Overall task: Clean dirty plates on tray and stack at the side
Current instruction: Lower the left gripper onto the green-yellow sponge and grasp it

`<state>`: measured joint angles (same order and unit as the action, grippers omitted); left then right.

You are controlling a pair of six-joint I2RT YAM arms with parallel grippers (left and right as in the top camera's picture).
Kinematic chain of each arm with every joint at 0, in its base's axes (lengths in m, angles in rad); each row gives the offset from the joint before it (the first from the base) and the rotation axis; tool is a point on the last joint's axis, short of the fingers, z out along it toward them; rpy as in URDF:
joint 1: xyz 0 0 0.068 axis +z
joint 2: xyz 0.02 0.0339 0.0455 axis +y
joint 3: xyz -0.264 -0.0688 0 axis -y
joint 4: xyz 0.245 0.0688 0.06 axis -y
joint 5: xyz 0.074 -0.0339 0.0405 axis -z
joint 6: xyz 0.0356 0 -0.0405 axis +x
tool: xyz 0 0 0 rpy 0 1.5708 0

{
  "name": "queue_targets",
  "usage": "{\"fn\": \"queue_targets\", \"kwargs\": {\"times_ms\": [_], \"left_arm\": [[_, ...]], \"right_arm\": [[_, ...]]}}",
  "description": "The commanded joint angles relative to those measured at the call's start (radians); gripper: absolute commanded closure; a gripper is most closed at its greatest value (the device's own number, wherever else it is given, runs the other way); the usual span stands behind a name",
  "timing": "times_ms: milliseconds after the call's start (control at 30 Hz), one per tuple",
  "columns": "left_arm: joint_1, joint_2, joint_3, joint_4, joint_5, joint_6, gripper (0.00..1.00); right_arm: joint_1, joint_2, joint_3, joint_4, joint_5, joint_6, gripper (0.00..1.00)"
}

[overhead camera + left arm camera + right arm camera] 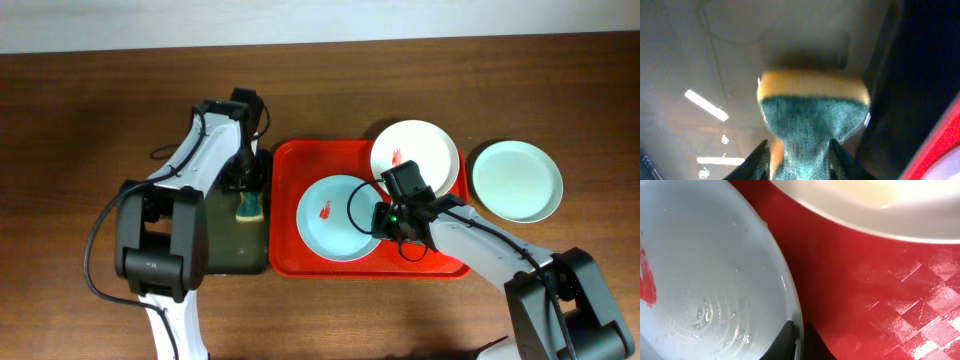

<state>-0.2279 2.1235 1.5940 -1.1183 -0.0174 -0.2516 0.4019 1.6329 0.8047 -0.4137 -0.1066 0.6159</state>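
Rim of smeared mint plate point(330, 215) is clenched in right jaws at its right edge; plate lies approx. mid red tray point(290, 170). Left jaws are closing on yellow-green sponge point(812, 107) at dark green tray point(225, 250), just left of red tray. Farther: white plate point(415, 150), smeared, overlaps tray's far-right rim; clean mint plate point(516, 180) on bench point(80, 120), right of it.

A yellow sponge point(249, 207) (green-faced) is over the dark green tray point(225, 252) on a wooden table point(60, 150).
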Motion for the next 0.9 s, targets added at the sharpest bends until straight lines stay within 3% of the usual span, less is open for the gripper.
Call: {"fn": "queue_targets", "kwargs": {"times_ms": [0,133,200,267,400,533,700,800,833,867], "left_arm": [[-0.001,0.009,-0.055,0.061,-0.013,-0.01,0.72],[-0.001,0.009,-0.055,0.055,-0.013,-0.009,0.84],[-0.001,0.008,-0.055,0.051,-0.013,0.011,0.96],[0.009,-0.025,-0.054,0.048,-0.017,0.021,1.0],[0.069,-0.216,-0.055,0.013,-0.018,0.023,1.0],[0.071,-0.278,-0.076,-0.012,-0.017,0.135,1.0],[0.071,-0.278,-0.301,0.17,-0.008,0.145,1.0],[0.071,-0.278,-0.406,0.281,0.021,0.145,1.0],[0.071,-0.278,-0.406,0.287,0.021,0.145,0.97],[0.071,-0.281,-0.398,0.282,0.021,0.145,0.87]], "right_arm": [[0.005,0.005,-0.003,-0.001,0.005,-0.01,0.91],[0.005,0.005,-0.003,-0.001,0.005,-0.01,0.91],[0.005,0.005,-0.003,-0.001,0.005,-0.01,0.91],[0.005,0.005,-0.003,-0.002,0.005,-0.01,0.91],[0.005,0.005,-0.003,-0.006,0.005,-0.01,0.92],[0.005,0.005,-0.003,-0.01,-0.042,-0.01,0.89],[0.005,0.005,-0.003,-0.017,-0.043,-0.018,0.81],[0.005,0.005,-0.003,-0.016,-0.043,-0.017,0.81],[0.005,0.005,-0.003,-0.016,-0.043,-0.017,0.81],[0.005,0.005,-0.003,-0.016,-0.043,-0.017,0.79]]}}
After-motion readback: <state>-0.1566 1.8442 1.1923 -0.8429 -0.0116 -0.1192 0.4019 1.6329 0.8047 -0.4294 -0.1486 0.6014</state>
